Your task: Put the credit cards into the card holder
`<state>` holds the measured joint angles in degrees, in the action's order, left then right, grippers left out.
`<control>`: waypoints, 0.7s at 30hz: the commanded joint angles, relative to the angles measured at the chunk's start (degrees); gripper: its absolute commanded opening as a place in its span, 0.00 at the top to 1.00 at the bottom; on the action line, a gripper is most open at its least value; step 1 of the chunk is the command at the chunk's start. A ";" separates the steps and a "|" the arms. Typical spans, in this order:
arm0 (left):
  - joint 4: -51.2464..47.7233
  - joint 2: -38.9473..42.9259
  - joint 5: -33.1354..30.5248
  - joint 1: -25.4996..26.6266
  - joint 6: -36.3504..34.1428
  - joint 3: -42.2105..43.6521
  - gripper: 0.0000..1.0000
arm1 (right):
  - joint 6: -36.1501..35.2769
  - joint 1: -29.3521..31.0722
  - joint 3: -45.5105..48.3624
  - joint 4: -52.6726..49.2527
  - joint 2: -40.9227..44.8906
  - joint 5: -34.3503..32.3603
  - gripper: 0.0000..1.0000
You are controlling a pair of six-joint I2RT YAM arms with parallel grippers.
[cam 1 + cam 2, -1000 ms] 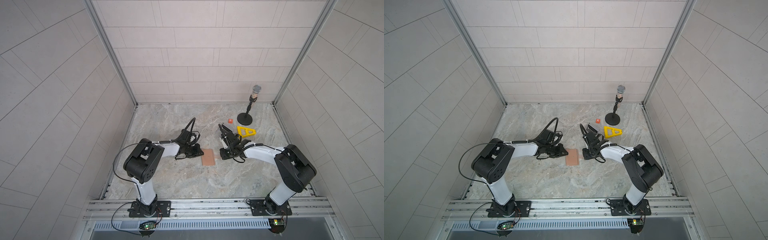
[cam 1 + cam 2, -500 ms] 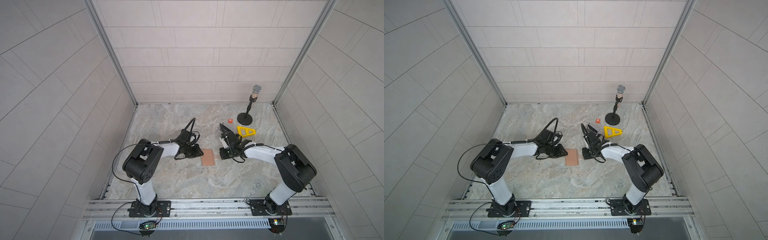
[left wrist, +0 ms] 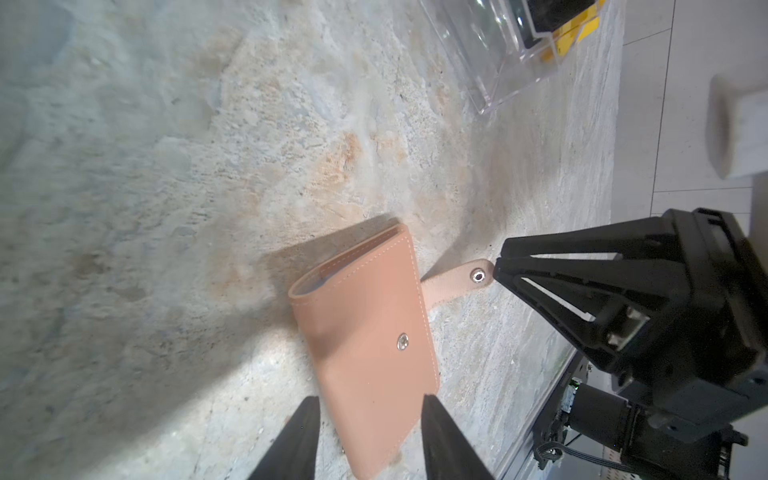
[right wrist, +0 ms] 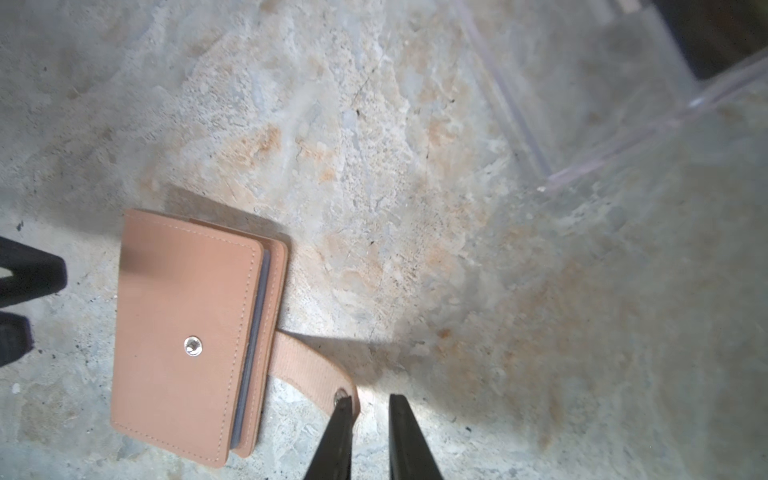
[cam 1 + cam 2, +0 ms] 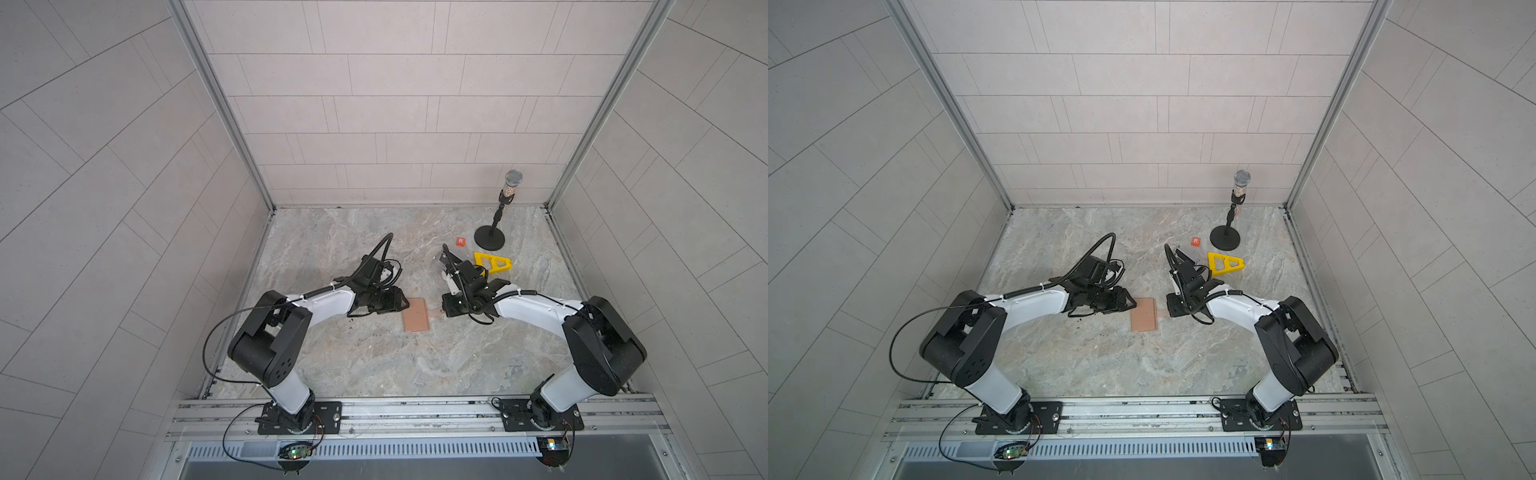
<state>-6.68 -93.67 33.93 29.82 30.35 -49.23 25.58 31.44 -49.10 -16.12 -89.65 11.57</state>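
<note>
We found the card holder (image 5: 415, 314) lying flat and folded shut on the counter (image 5: 374, 365), between the two arms in both top views. Its snap tab (image 4: 316, 365) was undone and stretched out toward the right arm, leaving the stud (image 4: 193, 346) on the cover bare. We saw no credit card plainly. Blue-grey edges showed between the covers on the tab side, and we could not tell whether they were cards or sleeves. A dark shape sat behind the clear acrylic stand (image 3: 498, 62), and we could not identify that either.

The left end effector (image 3: 370, 398) was released. Its fingers stood spread just beside the holder's folded edge and did not touch it. The right end effector (image 4: 370, 399) was parted only narrowly and grasped nothing. Bare counter showed in its gap, and one finger (image 4: 338, 432) rested against the tip of the tab beside the snap.

We judged the step in hand to be opening the holder, with nothing loaded yet. To do it well:

- **Right end effector:** we would shift it sideways until the tab lay inside the gap, not outside it, then pinch the tab's free end beyond the metal snap, where the strap is thin and flat.
- **Left end effector:** we would have it press down on the cover near the fold, so the light holder could not slide across the stone.
- **The pull:** we would keep it slow and low, because a strap like this is likely to slip from a shallow pinch.
</note>
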 commanded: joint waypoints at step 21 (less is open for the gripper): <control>-1.11 1.59 -2.12 1.27 -1.43 -0.26 0.53 | 1.81 -0.08 -0.01 -0.40 3.25 5.30 1.00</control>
<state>-7.84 -93.21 32.10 30.68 29.89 -49.23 27.24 31.44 -48.40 -14.55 -90.43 16.84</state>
